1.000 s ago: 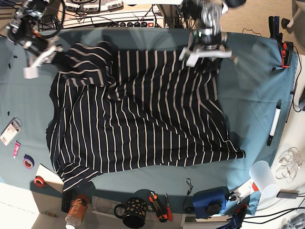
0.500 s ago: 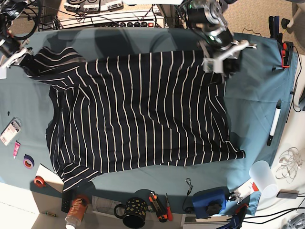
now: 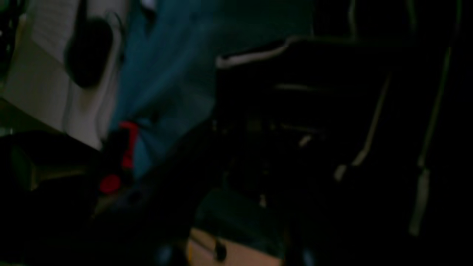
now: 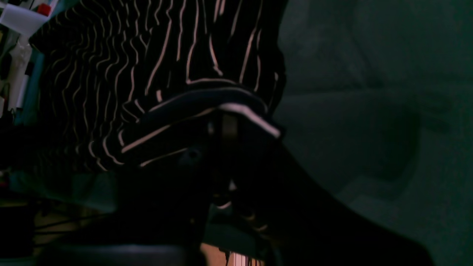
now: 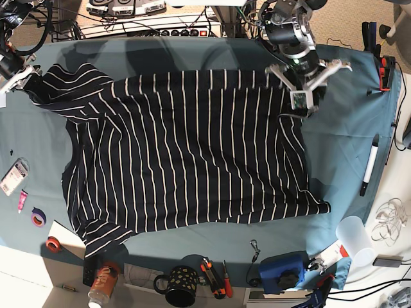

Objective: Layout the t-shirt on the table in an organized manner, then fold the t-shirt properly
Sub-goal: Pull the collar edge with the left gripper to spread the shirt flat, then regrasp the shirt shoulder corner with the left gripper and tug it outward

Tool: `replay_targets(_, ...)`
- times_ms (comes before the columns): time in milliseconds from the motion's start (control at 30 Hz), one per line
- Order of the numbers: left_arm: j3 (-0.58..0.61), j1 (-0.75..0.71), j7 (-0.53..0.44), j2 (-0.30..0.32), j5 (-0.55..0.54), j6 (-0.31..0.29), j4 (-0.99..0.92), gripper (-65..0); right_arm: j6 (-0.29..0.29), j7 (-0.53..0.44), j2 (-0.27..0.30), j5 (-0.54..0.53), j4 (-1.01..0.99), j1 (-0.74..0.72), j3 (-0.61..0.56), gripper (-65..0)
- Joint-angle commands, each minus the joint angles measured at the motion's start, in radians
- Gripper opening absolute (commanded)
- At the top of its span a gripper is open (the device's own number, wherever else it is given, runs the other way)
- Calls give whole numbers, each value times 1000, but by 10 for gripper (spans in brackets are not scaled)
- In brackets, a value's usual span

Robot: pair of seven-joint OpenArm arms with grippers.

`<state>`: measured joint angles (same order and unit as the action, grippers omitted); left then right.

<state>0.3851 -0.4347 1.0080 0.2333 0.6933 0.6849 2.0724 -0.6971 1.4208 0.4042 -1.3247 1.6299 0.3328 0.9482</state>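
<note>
- Right gripper (image 5: 14,76), far left of the base view: jaws pressed together, pinching the sleeve hem of the dark navy t-shirt with thin white stripes (image 5: 186,154). The right wrist view shows the hem draped over the closed jaws (image 4: 225,122). The grip has not let go since a second ago.
- Striped t-shirt: a second ago its top edge was bunched and folded over near the left sleeve. Now that edge runs nearly straight across the wide teal-cloth table (image 5: 347,147), with the sleeve drawn out toward the table's left edge.
- Lower-left sleeve and hem lie on the table near its near edge, wrinkled.
- Left gripper (image 5: 308,82), at the shirt's upper-right corner: white fingers closed on the cloth; a second ago it was clamped there too.
- Judgement: the spreading step is almost done, the right corner still held; folding is not started.
</note>
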Motion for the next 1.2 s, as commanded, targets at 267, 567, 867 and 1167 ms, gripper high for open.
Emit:
replay_targets(267, -39, -1, 156, 3, 207, -1, 103, -546, -1, -25, 28, -17, 14, 0, 9, -650)
replay_targets(567, -174, -53, 143, 3, -93, -352, 103, -546, -1, -25, 28, -17, 14, 0, 9, -650)
replay_targets(867, -251, -108, 23, 3, 29, -365, 103, -467, -1, -25, 27, -17, 14, -1, 9, -650)
replay_targets(1167, -250, -108, 111, 3, -40, -442, 103, -306, -1, -25, 28, -17, 14, -1, 9, -650)
